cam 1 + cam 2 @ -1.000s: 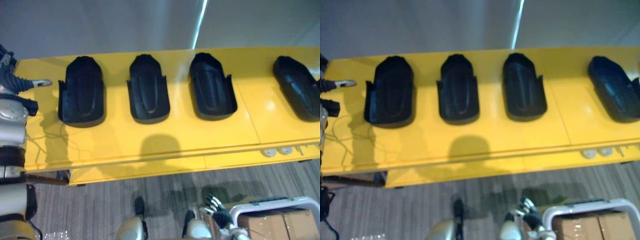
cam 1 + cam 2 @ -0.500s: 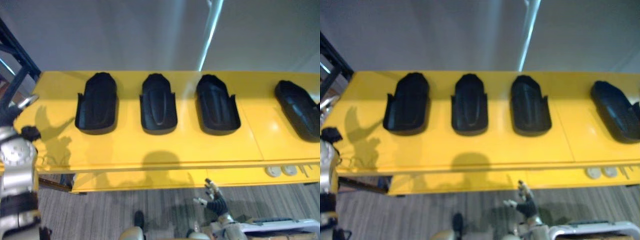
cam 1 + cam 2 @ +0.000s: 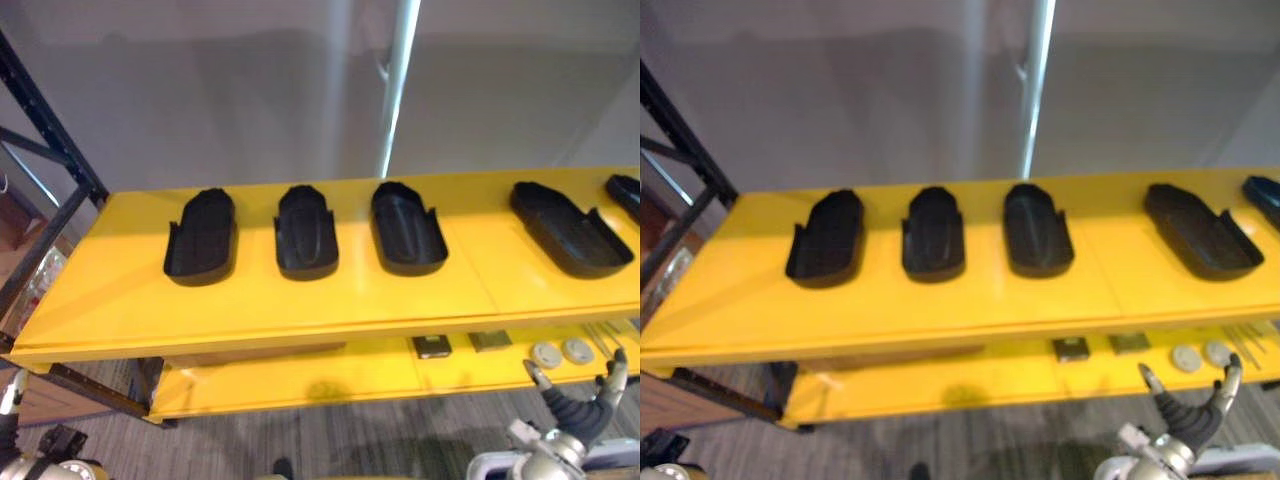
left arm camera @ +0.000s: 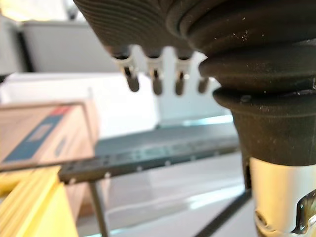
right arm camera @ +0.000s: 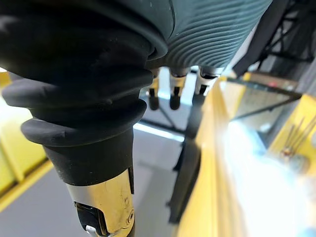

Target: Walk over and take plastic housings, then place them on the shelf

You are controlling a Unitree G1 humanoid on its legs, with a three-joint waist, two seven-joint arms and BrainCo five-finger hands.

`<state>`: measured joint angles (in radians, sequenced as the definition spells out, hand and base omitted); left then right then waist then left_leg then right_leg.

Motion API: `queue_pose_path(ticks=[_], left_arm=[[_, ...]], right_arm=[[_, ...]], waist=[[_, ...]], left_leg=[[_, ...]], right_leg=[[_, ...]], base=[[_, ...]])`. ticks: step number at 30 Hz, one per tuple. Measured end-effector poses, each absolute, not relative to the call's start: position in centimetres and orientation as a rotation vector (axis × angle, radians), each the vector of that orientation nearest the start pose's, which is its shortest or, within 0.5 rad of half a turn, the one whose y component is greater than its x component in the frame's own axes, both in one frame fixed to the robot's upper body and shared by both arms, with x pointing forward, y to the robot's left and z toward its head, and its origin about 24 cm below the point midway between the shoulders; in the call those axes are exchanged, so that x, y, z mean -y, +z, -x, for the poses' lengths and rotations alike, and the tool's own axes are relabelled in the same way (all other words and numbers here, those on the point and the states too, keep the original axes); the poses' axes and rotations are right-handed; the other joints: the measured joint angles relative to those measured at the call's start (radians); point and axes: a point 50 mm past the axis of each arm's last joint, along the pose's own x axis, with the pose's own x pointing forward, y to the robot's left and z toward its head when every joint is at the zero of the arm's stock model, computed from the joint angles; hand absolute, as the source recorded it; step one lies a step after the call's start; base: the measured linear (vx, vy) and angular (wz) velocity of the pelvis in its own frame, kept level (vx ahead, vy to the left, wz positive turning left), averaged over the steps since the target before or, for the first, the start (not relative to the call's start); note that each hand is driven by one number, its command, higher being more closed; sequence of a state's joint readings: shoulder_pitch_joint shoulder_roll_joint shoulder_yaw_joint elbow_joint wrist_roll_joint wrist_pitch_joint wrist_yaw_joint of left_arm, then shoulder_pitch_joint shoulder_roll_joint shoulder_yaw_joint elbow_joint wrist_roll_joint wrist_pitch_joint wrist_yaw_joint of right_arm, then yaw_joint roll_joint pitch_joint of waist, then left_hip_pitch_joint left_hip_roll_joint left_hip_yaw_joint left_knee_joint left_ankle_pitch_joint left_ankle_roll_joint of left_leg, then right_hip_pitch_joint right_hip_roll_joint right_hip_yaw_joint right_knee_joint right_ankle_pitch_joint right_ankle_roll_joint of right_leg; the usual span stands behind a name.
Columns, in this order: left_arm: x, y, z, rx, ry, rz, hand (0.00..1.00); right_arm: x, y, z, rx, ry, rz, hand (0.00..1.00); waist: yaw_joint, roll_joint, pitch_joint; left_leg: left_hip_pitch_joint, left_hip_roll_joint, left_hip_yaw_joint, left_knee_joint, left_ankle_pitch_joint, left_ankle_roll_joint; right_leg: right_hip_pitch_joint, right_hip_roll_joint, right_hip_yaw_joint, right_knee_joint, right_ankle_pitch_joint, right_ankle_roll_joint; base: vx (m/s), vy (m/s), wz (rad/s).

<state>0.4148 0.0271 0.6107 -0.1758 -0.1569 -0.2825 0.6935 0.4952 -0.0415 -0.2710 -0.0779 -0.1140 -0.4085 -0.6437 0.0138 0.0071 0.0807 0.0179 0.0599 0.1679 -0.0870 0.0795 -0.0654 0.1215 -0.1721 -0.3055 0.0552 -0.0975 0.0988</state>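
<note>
Several black plastic housings lie in a row on the yellow shelf (image 3: 300, 305): one at the left (image 3: 202, 250), one beside it (image 3: 306, 243), one in the middle (image 3: 408, 227), a longer one to the right (image 3: 565, 228), and another cut off at the far right edge (image 3: 625, 190). My right hand (image 3: 575, 410) hangs low at the lower right, below the shelf's front edge, open and empty. In the right wrist view its fingers (image 5: 173, 94) point straight past the yellow shelf edge. My left hand's fingers (image 4: 155, 79) also hang straight and hold nothing.
A lower yellow level carries two round white discs (image 3: 560, 352) and two small dark squares (image 3: 432, 347). A black rack upright (image 3: 40, 130) stands at the left, with a pale pole (image 3: 395, 90) on the grey wall behind. A cardboard box (image 4: 39, 133) lies by the left hand.
The camera has pulled back and tilted up, so more of the shelf and wall shows. My left hand has moved away from the shelf's left end. My right hand has shifted right.
</note>
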Motion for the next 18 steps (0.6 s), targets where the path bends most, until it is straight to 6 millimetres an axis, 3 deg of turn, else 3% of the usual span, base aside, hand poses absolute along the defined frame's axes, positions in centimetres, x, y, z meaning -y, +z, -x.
queue_pose_path(ticks=[4, 9, 11, 12, 14, 18], left_arm=[[-32.4, 3.0, -8.4, 0.078, 1.346, -0.020, 0.00], [-30.6, -3.2, -9.1, -0.247, 1.288, 0.016, 0.00], [-29.8, -5.0, -8.8, -0.341, 1.267, 0.020, 0.00], [-29.5, -5.7, -8.7, -0.381, 1.256, 0.019, 0.00], [-29.1, -6.0, -8.7, -0.398, 1.239, 0.020, 0.00], [-28.3, -7.0, -7.9, -0.452, 1.222, 0.019, 0.00]], right_arm=[[25.4, 3.3, -11.9, 0.213, -0.878, 0.259, 0.00], [21.2, 7.5, -17.1, 0.500, -0.468, 0.071, 0.00], [18.5, 8.8, -19.4, 0.564, -0.264, -0.020, 0.00], [16.5, 9.5, -20.5, 0.587, -0.133, -0.071, 0.00], [15.1, 10.1, -21.5, 0.600, -0.036, -0.095, 0.00], [12.2, 11.8, -25.1, 0.609, 0.144, -0.120, 0.00]], waist=[[-0.002, 0.005, 0.003], [-0.001, -0.025, -0.002], [0.008, -0.054, 0.001], [0.026, -0.068, 0.006], [0.047, -0.082, 0.010], [0.116, -0.072, 0.025]], left_leg=[[-0.002, 0.015, 0.000, 0.001, 0.013, -0.009], [-0.020, 0.012, -0.018, 0.002, 0.014, -0.010], [-0.037, 0.008, -0.042, 0.002, 0.014, -0.010], [-0.049, 0.002, -0.066, 0.006, 0.016, -0.009], [-0.054, -0.009, -0.100, 0.006, 0.020, -0.007], [-0.063, -0.035, -0.188, 0.006, 0.027, 0.004]], right_leg=[[-0.001, 0.016, -0.003, -0.019, 0.010, 0.006], [0.002, 0.016, -0.032, -0.030, 0.026, 0.021], [0.003, 0.017, -0.054, -0.031, 0.029, 0.020], [0.008, 0.015, -0.083, -0.030, 0.029, 0.021], [0.023, 0.015, -0.126, -0.029, 0.030, 0.021], [0.067, -0.001, -0.235, -0.013, 0.031, 0.024]], base=[[0.01, -0.040, -0.02], [0.05, -0.020, 0.11], [0.06, -0.024, 0.39], [0.05, -0.020, 0.41], [0.06, -0.031, 0.61], [0.03, -0.011, 0.69]])
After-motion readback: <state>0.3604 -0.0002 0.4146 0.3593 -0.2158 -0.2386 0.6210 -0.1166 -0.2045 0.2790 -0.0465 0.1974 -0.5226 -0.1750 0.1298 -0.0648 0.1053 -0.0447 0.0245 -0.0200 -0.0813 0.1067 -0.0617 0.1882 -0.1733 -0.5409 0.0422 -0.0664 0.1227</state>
